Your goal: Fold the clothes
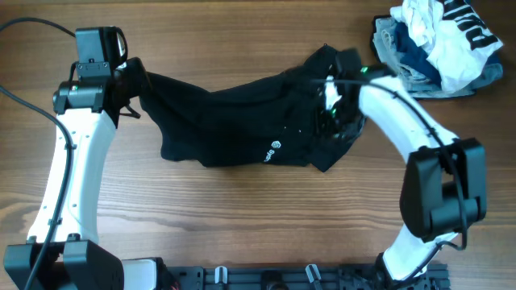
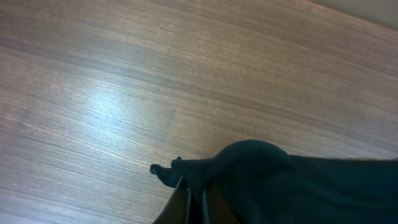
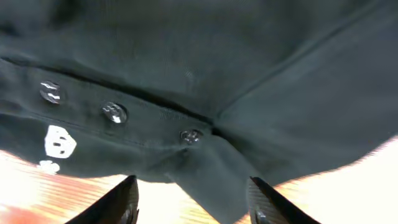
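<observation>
The black garment (image 1: 242, 121) lies stretched across the middle of the wooden table, with a small white round logo (image 1: 274, 149) near its front edge. My left gripper (image 1: 129, 84) is shut on the garment's left end; the left wrist view shows the fabric (image 2: 280, 180) pinched between the fingers (image 2: 198, 202). My right gripper (image 1: 334, 101) is over the garment's right end. In the right wrist view its fingers (image 3: 193, 199) are open, with the buttoned placket (image 3: 115, 113) and a fabric corner lying below them.
A heap of white, black-lettered and light-blue clothes (image 1: 439, 44) sits at the back right corner. Bare wood table (image 1: 242, 217) lies in front of the garment. A black rail (image 1: 282, 278) runs along the front edge.
</observation>
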{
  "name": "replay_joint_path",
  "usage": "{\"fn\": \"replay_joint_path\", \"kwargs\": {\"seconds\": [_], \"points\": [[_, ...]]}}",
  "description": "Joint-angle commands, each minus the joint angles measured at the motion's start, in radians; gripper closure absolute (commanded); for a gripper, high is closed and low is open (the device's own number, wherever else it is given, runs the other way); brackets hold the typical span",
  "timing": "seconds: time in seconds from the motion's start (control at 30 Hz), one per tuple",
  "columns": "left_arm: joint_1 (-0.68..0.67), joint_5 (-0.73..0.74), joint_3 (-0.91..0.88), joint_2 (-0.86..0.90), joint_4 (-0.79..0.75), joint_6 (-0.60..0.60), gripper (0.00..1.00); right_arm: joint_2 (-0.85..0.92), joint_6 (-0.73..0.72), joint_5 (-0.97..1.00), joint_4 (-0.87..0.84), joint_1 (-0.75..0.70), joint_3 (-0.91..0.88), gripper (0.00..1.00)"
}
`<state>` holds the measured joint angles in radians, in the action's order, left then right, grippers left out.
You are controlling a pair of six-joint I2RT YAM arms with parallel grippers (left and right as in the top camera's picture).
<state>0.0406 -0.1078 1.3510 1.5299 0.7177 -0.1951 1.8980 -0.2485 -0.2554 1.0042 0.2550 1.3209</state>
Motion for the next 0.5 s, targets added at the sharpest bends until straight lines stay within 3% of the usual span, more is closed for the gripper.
{"fn": "replay_joint_path", "kwargs": {"seconds": [0.0, 0.47], "points": [[0.006, -0.017, 0.007, 0.007, -0.006, 0.016, 0.96, 0.01, -0.073, -0.016, -0.042, 0.027, -0.092, 0.47], [0.006, -0.017, 0.007, 0.008, -0.003, 0.016, 0.96, 0.01, -0.143, 0.092, -0.115, 0.04, -0.204, 0.47]]}}
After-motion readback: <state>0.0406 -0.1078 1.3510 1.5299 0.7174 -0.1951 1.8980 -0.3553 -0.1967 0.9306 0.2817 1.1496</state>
